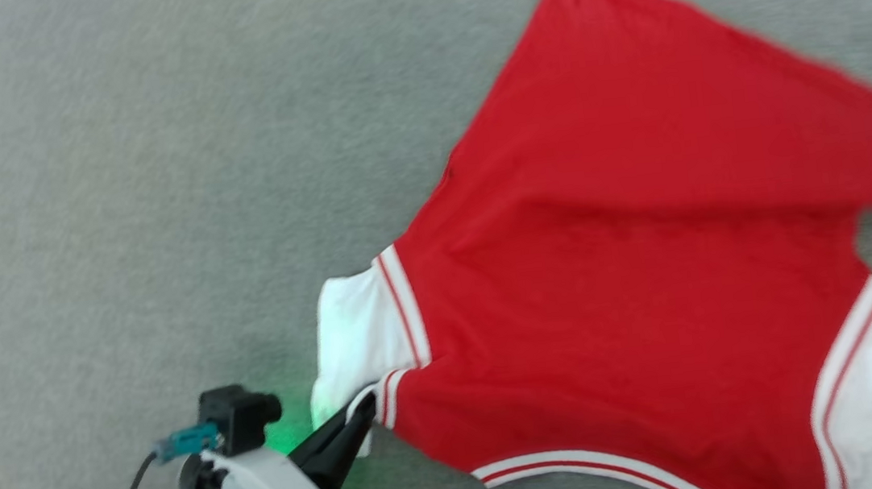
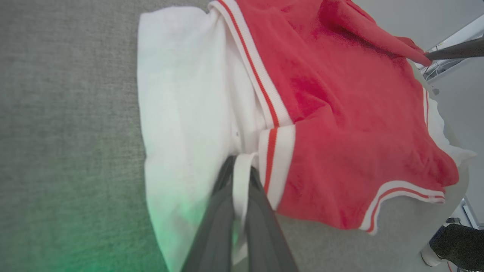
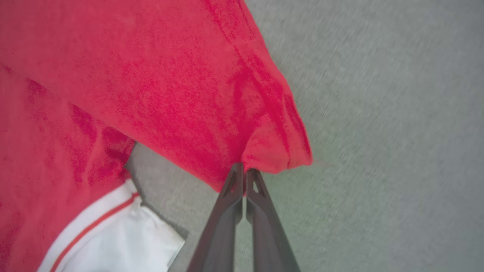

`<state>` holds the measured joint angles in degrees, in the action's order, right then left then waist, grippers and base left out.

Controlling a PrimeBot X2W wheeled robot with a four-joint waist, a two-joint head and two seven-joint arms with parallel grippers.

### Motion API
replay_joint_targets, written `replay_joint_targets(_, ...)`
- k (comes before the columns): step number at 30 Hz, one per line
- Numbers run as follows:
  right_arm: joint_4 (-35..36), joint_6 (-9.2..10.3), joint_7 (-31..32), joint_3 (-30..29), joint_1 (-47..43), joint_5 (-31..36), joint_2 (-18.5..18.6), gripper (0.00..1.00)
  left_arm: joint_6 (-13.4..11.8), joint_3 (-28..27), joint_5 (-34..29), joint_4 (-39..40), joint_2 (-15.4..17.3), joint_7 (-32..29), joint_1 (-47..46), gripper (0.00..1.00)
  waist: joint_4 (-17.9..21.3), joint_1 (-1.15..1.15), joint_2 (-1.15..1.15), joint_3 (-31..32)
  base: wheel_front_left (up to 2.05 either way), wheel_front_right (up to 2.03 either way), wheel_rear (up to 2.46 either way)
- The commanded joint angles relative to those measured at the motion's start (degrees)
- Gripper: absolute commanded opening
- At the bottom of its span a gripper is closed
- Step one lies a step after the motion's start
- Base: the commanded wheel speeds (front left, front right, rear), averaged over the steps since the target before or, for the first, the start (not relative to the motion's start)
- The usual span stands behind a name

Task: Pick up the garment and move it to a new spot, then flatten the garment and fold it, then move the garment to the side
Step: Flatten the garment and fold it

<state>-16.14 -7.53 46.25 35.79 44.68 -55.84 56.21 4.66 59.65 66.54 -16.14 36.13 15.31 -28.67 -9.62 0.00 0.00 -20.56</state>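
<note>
You have the garment [image 1: 648, 255] spread over the right half of the head view on the grey bench [image 1: 118, 229], plain red side up, with white cloth showing at its lower left and lower right corners. In that view your left hand [image 1: 365, 414] reaches up from the lower left and meets the white-and-red striped trim. How it grips is hard to read there. The left wrist view settles it: the left hand [image 2: 242, 166] is closed on a narrow white strip beside the striped trim, the strip running down between the two fingers. In the right wrist view your right hand [image 3: 245, 172] is clamped tight on a bunched red hem corner, which is lifted off the bench. At the upper right of the left wrist view, a dark bar [image 2: 453, 51] meets a raised red corner; it looks like the right hand's fingers, though you cannot be sure at that size. The head view's right side is blurred, and the garment is cut off at its right and bottom edges. A green glow [image 1: 289, 389] tints the bench by the left hand.
</note>
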Motion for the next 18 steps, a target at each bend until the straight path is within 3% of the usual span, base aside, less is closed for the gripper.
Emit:
replay_joint_targets(1, 2.11, 0.09, -0.75, 0.18, -3.93, -0.73, 0.77, 0.0, -0.88, -0.22, -0.05, 0.03, 0.87, -0.35, 1.86, 0.0, 4.15, 0.0, 0.0, 3.74, 0.0, 0.0, 0.0)
replay_joint_targets(5, 9.16, 0.09, -2.99, -1.02, -15.78, -2.92, 3.25, 0.0, -1.95, -1.37, 0.05, 1.92, 1.97, -0.23, 3.63, 0.0, 5.83, 0.0, 0.0, 4.53, 0.0, 0.0, 0.0)
replay_joint_targets(10, 15.21, 0.09, -4.54, -2.51, -29.28, -2.64, 3.08, 0.0, -3.15, -2.64, -0.38, 2.95, 2.99, -0.22, 4.57, 0.0, 7.35, 0.0, 0.0, 4.87, 0.0, 0.0, 0.0)
replay_joint_targets(18, 20.24, 0.09, -4.54, -5.61, -40.84, 1.31, -3.68, 0.0, -3.29, -3.94, -0.68, 3.27, 3.19, -0.21, 5.47, 0.0, 8.99, 0.0, 0.0, 4.96, 0.0, 0.0, 0.0)
